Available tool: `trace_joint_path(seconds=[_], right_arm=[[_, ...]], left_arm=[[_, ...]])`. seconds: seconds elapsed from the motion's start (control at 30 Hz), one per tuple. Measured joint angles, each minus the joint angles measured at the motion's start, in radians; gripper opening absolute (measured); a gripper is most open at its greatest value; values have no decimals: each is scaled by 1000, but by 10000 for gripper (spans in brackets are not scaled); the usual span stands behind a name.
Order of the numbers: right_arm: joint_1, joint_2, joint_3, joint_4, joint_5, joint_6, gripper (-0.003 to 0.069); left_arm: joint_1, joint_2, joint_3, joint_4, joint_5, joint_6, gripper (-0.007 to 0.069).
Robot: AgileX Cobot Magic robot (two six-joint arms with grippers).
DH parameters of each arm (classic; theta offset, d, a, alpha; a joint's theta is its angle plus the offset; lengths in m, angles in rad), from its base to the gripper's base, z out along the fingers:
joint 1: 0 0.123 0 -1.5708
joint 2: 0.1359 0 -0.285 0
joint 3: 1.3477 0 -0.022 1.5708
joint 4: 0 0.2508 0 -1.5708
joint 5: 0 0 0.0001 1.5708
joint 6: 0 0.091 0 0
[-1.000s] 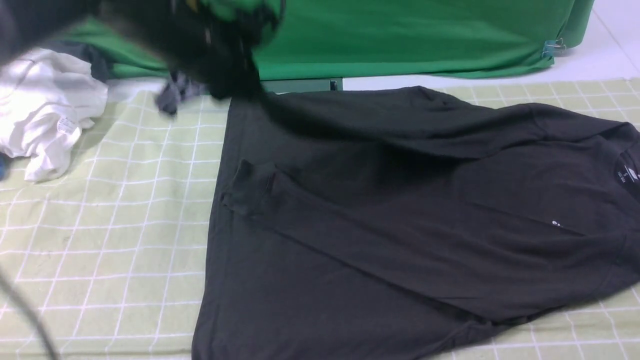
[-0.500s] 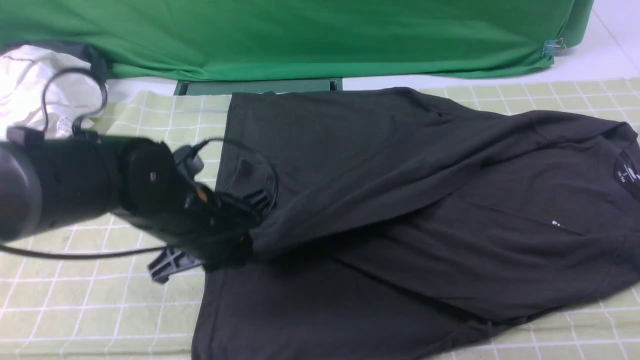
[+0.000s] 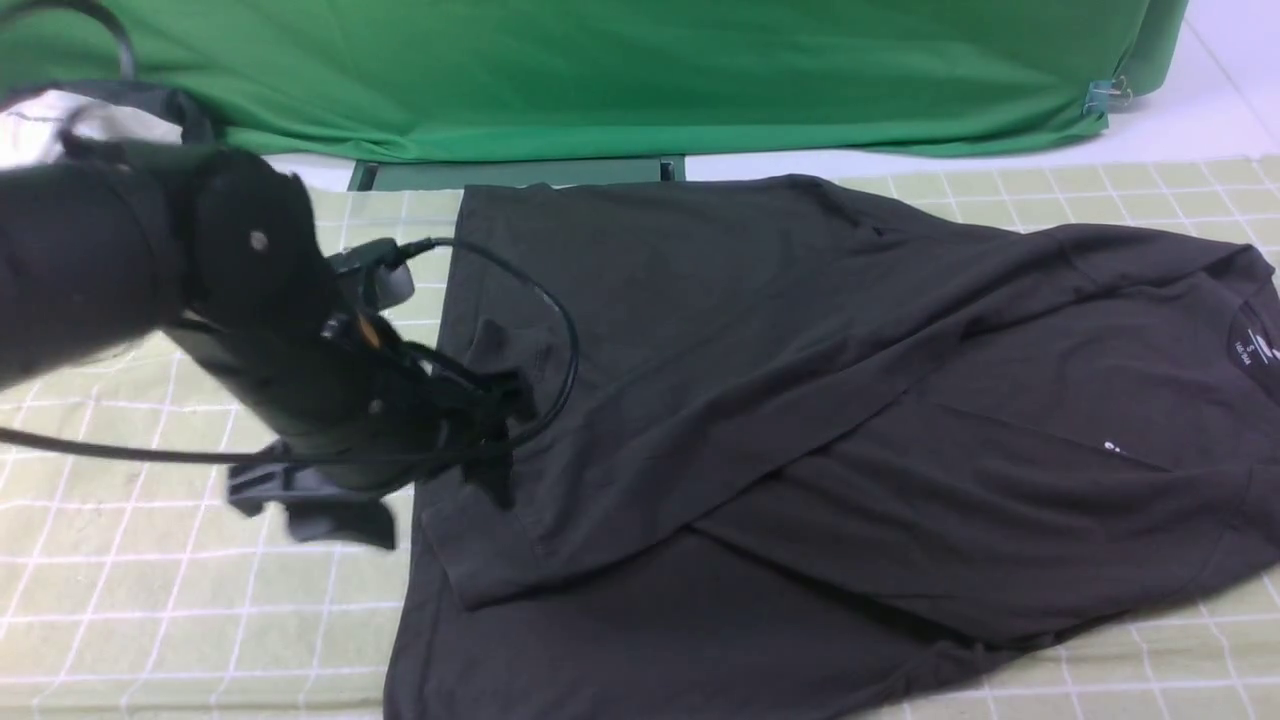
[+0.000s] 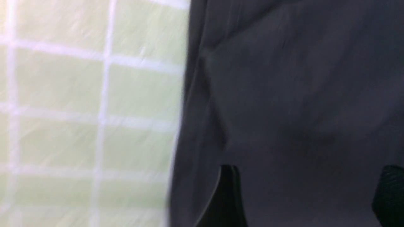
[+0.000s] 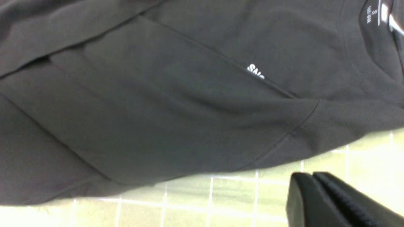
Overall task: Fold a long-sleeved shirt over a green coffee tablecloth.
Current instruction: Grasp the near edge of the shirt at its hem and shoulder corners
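Observation:
The long-sleeved shirt (image 3: 800,400) lies black and spread over the green coffee tablecloth (image 3: 200,600), its neck label (image 3: 1250,350) at the right. One sleeve is folded diagonally across the body and ends near the hem (image 3: 470,560). My left gripper (image 3: 490,440) hovers over that sleeve end. In the left wrist view it (image 4: 307,195) is open, its fingers (image 4: 227,195) wide apart above bare shirt fabric (image 4: 284,94). My right gripper (image 5: 312,178) is shut and empty over the tablecloth (image 5: 189,195), beside the shirt's edge (image 5: 157,110) and white print (image 5: 255,72).
A plain deep-green fabric (image 3: 650,70) hangs along the back, with a clip (image 3: 1105,95) at its right end. A white garment (image 3: 40,130) sits at the far left behind my left arm. A dark bar (image 3: 520,172) lies at the back edge.
My left arm swung from the far back toward the near side, dragging the sleeve across the shirt's body. It then opened, and the sleeve now lies flat, let go.

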Motion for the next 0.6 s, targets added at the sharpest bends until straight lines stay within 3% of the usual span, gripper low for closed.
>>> trace_joint_path(seconds=[0.1, 0.2, 0.43, 0.6], right_arm=[[0, 0, 0, 0, 2, -1, 28], [0, 0, 0, 0, 8, -1, 28], [0, 0, 0, 1, 39, -1, 34], [0, 0, 0, 1, 44, -1, 38]], left_arm=[[0, -27, 34, 7, 95, 48, 578], [0, -34, 94, 10, 97, 72, 563], [0, -34, 263, -16, -43, 109, 511], [0, -35, 339, -130, -153, 206, 473]])
